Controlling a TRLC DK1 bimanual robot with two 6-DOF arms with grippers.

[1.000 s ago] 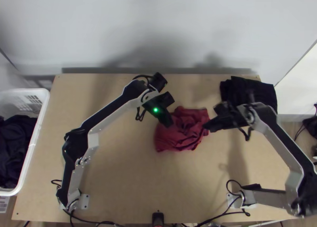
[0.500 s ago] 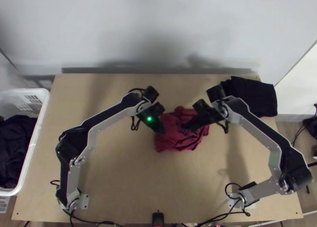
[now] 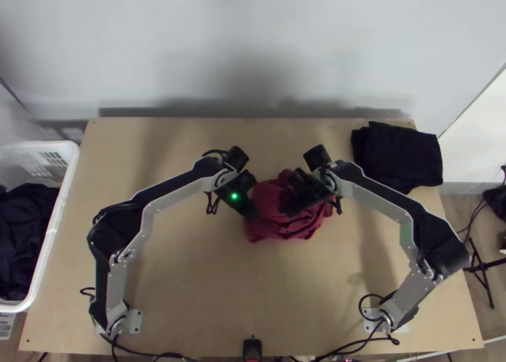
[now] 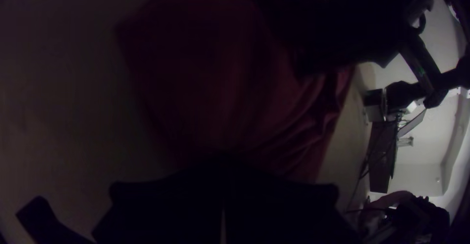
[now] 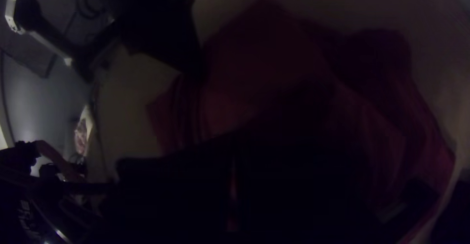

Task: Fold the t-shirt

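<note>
The red t-shirt (image 3: 272,228) lies bunched mid-table. My left gripper (image 3: 251,212) is at its left edge, and my right gripper (image 3: 284,209) is low over its middle, a short gap between the two. In the left wrist view the t-shirt (image 4: 196,77) narrows toward my left gripper (image 4: 223,168), whose fingers are together on it. Dark as the right wrist view is, the t-shirt (image 5: 254,67) surrounds the tips of my right gripper (image 5: 235,143), closed on fabric with a thin slit between its fingers. The pinched cloth itself is hidden under the fingers.
Folded black cloth (image 3: 398,156) lies at the table's back right corner. A white basket (image 3: 60,213) with dark clothes stands beyond the left edge. Bare wood of the table (image 3: 253,286) stretches in front of the t-shirt.
My right gripper has moved left from the t-shirt's right edge onto its middle. My left gripper has shifted left and toward the table's near edge, to the cloth's left side.
</note>
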